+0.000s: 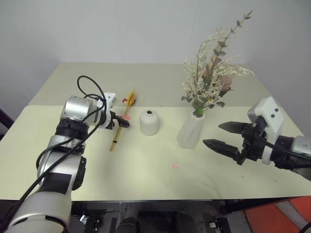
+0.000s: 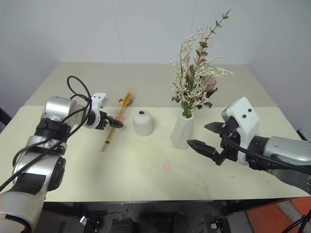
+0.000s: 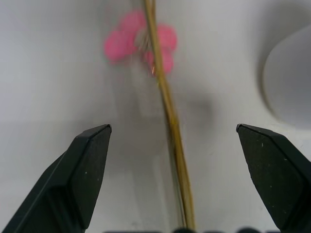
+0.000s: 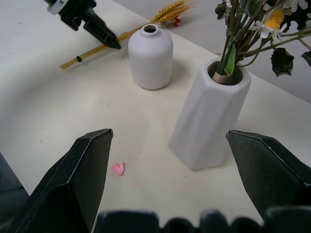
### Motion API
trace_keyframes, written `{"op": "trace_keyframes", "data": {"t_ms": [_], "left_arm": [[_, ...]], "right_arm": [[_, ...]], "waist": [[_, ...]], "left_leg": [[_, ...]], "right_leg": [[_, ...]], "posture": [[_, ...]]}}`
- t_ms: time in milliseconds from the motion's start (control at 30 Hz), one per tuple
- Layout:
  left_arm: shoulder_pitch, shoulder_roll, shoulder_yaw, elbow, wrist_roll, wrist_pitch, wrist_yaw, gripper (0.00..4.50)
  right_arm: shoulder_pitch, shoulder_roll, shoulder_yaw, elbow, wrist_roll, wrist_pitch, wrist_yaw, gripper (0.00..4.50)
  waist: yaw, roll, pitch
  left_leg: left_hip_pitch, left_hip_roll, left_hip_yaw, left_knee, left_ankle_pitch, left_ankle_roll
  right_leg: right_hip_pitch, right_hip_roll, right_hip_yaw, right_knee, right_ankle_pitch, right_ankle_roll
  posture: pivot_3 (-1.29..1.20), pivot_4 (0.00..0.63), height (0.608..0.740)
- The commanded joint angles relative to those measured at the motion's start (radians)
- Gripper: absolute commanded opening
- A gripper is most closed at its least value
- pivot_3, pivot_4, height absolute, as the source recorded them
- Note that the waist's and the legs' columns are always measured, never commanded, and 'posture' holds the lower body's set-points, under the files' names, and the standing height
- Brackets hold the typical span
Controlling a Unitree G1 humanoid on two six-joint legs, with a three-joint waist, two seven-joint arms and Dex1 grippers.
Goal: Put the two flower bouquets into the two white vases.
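The wheat-like stalk lies flat on the cream table, its golden ear pointing toward twelve o'clock with small red-pink blossoms beside it, and its bare stem end toward seven o'clock. The left tool hangs directly over the middle of that stem, fingers spread wide and holding nothing; in the left wrist view the stem runs up between the two black fingertips, touching neither, with pink blossoms blurred just beyond them.

The short rounded vase stands upright just at three o'clock of the stalk, its mouth empty. Farther toward three o'clock stands the taller tapered vase, with the bushy dried bunch of cream, pale pink and green sprigs rising upright from its mouth.

The right tool hovers above the table near the tall vase, on its three o'clock side, apart from it, fingers wide open and empty, pointing toward nine o'clock.

A single pink petal lies loose on the table at six o'clock of the short vase. The table is two pale slabs set one behind the other, with a plain white wall behind.
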State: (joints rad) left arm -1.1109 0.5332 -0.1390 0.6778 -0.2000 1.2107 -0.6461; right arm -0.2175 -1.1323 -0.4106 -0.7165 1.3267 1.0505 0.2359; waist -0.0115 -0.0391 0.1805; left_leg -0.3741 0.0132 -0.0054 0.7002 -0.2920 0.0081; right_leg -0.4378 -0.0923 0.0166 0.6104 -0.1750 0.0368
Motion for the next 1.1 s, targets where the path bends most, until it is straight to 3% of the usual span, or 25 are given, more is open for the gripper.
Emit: {"op": "trace_keyframes", "data": {"t_ms": [33, 67, 167, 567, 733, 833, 900, 1100], "left_arm": [[-0.001, -0.008, 0.02, -0.032, -0.002, 0.014, 0.005, 4.5], [0.002, -0.01, 0.026, -0.025, -0.005, 0.012, 0.004, 4.5], [0.001, -0.02, 0.034, -0.005, 0.0, -0.009, 0.01, 3.91], [0.002, -0.043, 0.031, -0.017, 0.035, -0.078, 0.053, 0.03], [0.062, -0.085, 0.102, -0.143, 0.044, -0.172, 0.166, 0.03], [0.131, -0.139, 0.225, -0.26, 0.007, -0.314, 0.257, 0.03], [0.208, -0.188, 0.326, -0.388, -0.027, -0.505, 0.302, 0.03], [0.242, -0.29, 0.499, -0.49, -0.206, -0.685, 0.287, 0.03]], "right_arm": [[-0.002, 0.003, -0.02, -0.013, -0.003, -0.023, -0.011, 4.46], [0.0, 0.005, -0.021, -0.014, -0.003, -0.024, -0.013, 4.46], [0.003, 0.01, -0.018, -0.016, -0.006, -0.024, -0.02, 4.5], [0.031, 0.004, -0.049, -0.03, 0.004, -0.019, -0.013, 4.5], [0.073, -0.015, -0.102, -0.036, -0.01, -0.016, 0.035, 4.5], [0.086, -0.029, -0.122, -0.039, -0.008, -0.013, 0.056, 4.5], [0.096, 0.015, -0.136, -0.069, -0.062, -0.071, 0.057, 4.5], [0.156, 0.143, -0.108, -0.145, -0.285, -0.26, 0.143, 4.5]], "waist": [[0.0, 0.0, 0.0], [0.0, 0.0, 0.0], [0.001, 0.0, 0.0], [0.002, 0.0, 0.0], [0.007, 0.0, 0.0], [0.008, 0.0, 0.0], [0.009, 0.0, 0.0], [0.022, -0.001, -0.001]], "left_leg": [[0.0, 0.0, 0.0, 0.0, 0.0, 0.0], [0.0, 0.0, 0.0, 0.0, 0.0, 0.0], [0.0, 0.0, 0.0, 0.0, 0.0, 0.0], [0.0, 0.0, 0.0, 0.0, 0.0, 0.0], [0.0, 0.0, 0.0, 0.0, 0.0, 0.0], [0.0, 0.0, 0.0, 0.001, 0.0, 0.0], [0.0, 0.001, 0.0, 0.001, 0.0, 0.0], [0.0, 0.0, 0.0, 0.003, 0.0, 0.0]], "right_leg": [[0.0, 0.0, 0.0, 0.0, 0.0, 0.0], [0.0, 0.0, 0.0, 0.0, 0.0, 0.0], [0.0, 0.0, 0.0, 0.0, 0.0, 0.0], [0.0, 0.0, 0.0, 0.0, 0.0, 0.0], [0.0, 0.0, 0.0, 0.0, 0.0, 0.0], [0.0, 0.0, 0.0, 0.0, 0.0, 0.0], [0.0, -0.001, 0.0, 0.0, 0.0, 0.0], [0.001, -0.001, 0.0, 0.0, 0.001, 0.0]], "posture": [[0.0, 0.15, 0.74], [0.0, 0.15, 0.74], [0.0, 0.15, 0.74], [0.0, 0.15, 0.74], [0.0, 0.15, 0.74], [0.0, 0.15, 0.74], [0.0, 0.15, 0.74], [0.0, 0.15, 0.74]]}}
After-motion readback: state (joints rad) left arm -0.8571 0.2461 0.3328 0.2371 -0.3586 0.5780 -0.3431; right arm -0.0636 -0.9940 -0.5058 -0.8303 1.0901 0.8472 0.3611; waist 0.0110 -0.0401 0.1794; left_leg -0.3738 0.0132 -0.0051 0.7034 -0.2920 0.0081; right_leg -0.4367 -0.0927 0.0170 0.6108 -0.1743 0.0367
